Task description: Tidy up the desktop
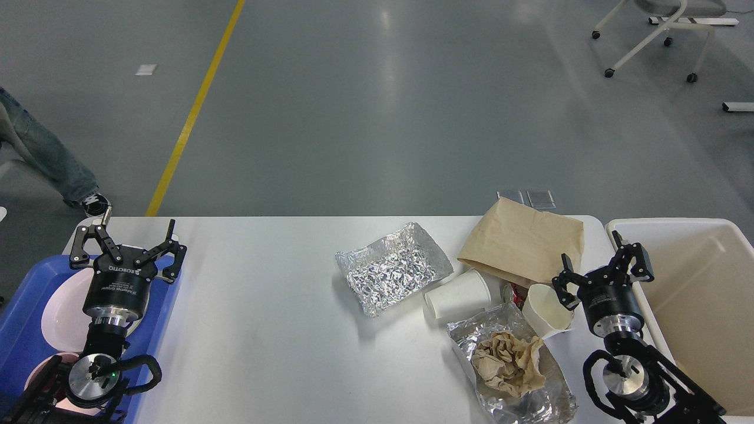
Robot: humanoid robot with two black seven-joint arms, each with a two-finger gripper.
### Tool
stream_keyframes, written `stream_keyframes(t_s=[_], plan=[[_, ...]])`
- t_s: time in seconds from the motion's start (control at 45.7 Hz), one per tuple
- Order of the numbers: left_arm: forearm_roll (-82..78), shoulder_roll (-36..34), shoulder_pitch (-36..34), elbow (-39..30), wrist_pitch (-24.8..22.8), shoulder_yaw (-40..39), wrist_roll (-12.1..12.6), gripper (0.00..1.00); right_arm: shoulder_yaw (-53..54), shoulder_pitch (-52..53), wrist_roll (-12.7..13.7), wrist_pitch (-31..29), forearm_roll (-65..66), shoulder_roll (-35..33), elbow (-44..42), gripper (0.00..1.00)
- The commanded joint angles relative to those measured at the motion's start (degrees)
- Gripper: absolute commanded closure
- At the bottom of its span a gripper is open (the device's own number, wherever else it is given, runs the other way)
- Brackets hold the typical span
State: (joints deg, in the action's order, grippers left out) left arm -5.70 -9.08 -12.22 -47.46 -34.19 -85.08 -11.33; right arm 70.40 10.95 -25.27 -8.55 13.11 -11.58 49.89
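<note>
The white desktop holds litter on its right half: a crumpled foil sheet, a brown paper bag, a white paper cup on its side, a second white cup, and a foil sheet with a crumpled brown paper ball. My right gripper is open and empty, just right of the second cup. My left gripper is open and empty over the table's left edge, above the blue tray.
A blue tray with pale plates sits at the left edge. A cream plastic bin stands at the right edge, beside my right arm. A small red item lies between the cups. A person's leg is on the floor, far left.
</note>
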Motion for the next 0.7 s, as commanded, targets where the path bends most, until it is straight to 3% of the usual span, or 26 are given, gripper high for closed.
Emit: stream_keyframes(t_s=[0.0,0.372,0.504,0.679], plan=[[0.0,0.0,0.0,0.0,0.0,0.0,0.0,0.03,0.0,0.3,-0.3,-0.1,0.4,0.0,0.4,0.00],[0.0,-0.1,0.0,0.0,0.0,0.0,0.0,0.03,-0.4,8.5,-0.3,-0.8,0.4,-1.4,1.2,0.00],[0.0,0.0,0.0,0.0,0.0,0.0,0.0,0.03,-11.1,11.5,-0.3,-9.9,0.4,-13.7,0.7,0.00],[0.0,0.0,0.0,0.0,0.0,0.0,0.0,0.03,-38.6,23.8,-0.2,-17.8,-0.4,-30.8,1.1,0.00]])
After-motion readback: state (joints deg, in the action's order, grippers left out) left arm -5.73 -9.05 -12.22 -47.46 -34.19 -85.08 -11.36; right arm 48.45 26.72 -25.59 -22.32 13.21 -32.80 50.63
